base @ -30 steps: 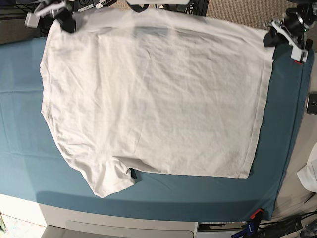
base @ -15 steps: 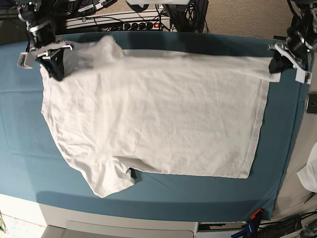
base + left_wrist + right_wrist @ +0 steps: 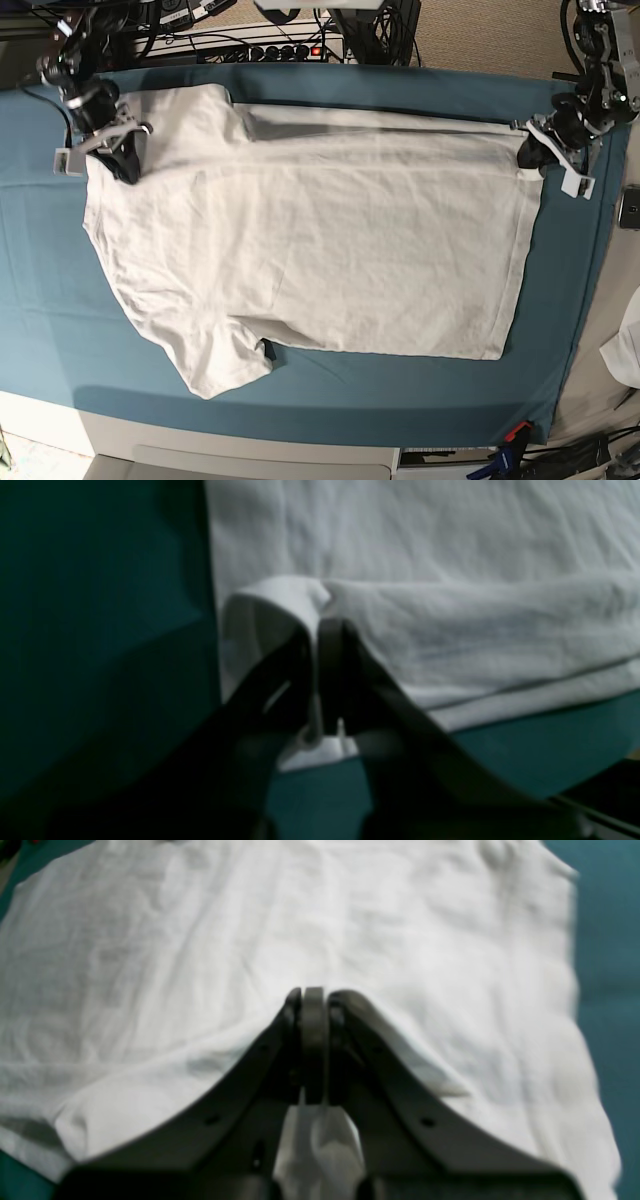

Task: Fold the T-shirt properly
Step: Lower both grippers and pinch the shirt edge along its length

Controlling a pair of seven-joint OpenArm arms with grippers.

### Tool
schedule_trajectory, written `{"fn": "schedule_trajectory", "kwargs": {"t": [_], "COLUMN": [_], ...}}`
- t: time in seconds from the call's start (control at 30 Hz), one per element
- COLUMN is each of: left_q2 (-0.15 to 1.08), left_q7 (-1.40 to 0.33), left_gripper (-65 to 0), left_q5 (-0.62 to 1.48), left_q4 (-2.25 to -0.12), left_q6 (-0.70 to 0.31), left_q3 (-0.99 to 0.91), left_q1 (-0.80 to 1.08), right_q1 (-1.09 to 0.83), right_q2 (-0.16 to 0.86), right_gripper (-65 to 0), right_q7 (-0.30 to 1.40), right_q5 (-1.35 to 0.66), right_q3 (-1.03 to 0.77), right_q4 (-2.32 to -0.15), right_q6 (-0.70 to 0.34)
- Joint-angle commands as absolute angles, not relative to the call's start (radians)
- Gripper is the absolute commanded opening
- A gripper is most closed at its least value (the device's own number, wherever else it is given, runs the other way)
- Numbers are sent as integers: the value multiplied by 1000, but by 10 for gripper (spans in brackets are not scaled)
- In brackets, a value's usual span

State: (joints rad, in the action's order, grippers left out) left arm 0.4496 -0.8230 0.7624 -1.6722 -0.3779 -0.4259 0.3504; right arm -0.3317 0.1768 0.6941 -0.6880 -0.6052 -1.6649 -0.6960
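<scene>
Teal cloth covers the tabletop (image 3: 40, 300), with cables and a power strip along the top edge of the base view. Spread across it lies the plain white short-sleeved cotton T-shirt (image 3: 310, 260), hem toward frame right, sleeves toward frame left. Step in hand, as judged: a lengthwise fold, far long edge being brought over the body. A doubled strip is seen along the top edge. The left hand (image 3: 528, 152), at upper right of the base view, is pressed together on the hem corner; in the left wrist view the white fabric (image 3: 280, 605) is pinched between its tips. The right hand (image 3: 122, 160), at upper left, is likewise clamped on cloth near the shoulder, fabric bunched behind its tips in the right wrist view. Next move likely calls for both corners to be released close to where they are now, near the top edge.
</scene>
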Motion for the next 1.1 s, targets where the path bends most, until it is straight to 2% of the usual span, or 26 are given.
{"fn": "schedule_trajectory", "kwargs": {"t": [0.0, 0.17, 0.4, 0.5, 0.57, 0.6, 1.0, 1.07], "left_q2": [478, 521, 527, 527, 527, 527, 527, 527], "left_q7": [-811, -809, -790, -785, -784, -784, -757, -757], "left_gripper": [-650, -650, -644, -474, -392, -379, -379, -379], "left_q5": [750, 723, 716, 714, 714, 714, 648, 641], "left_q4": [-1684, -1684, -1684, -1684, -1684, -1684, -1684, -1684], "left_q6": [-368, -333, -341, -341, -340, -338, -337, -337], "left_q3": [-432, -432, -432, -432, -432, -432, -432, -432], "left_q1": [342, 341, 349, 355, 355, 354, 354, 354], "right_q1": [-317, -279, -286, -285, -286, -286, -285, -285], "right_q2": [204, 235, 229, 230, 229, 229, 229, 229], "right_gripper": [-650, -650, -650, -646, -554, -524, -517, -468], "right_q7": [661, 661, 664, 661, 661, 661, 643, 645], "right_q5": [-704, -654, -627, -586, -571, -561, -556, -551], "right_q3": [-592, -518, -512, -512, -512, -513, -551, -574], "right_q4": [-1671, -1660, -1660, -1660, -1660, -1660, -1660, -1660], "right_q6": [-698, -698, -698, -698, -698, -698, -698, -698]}}
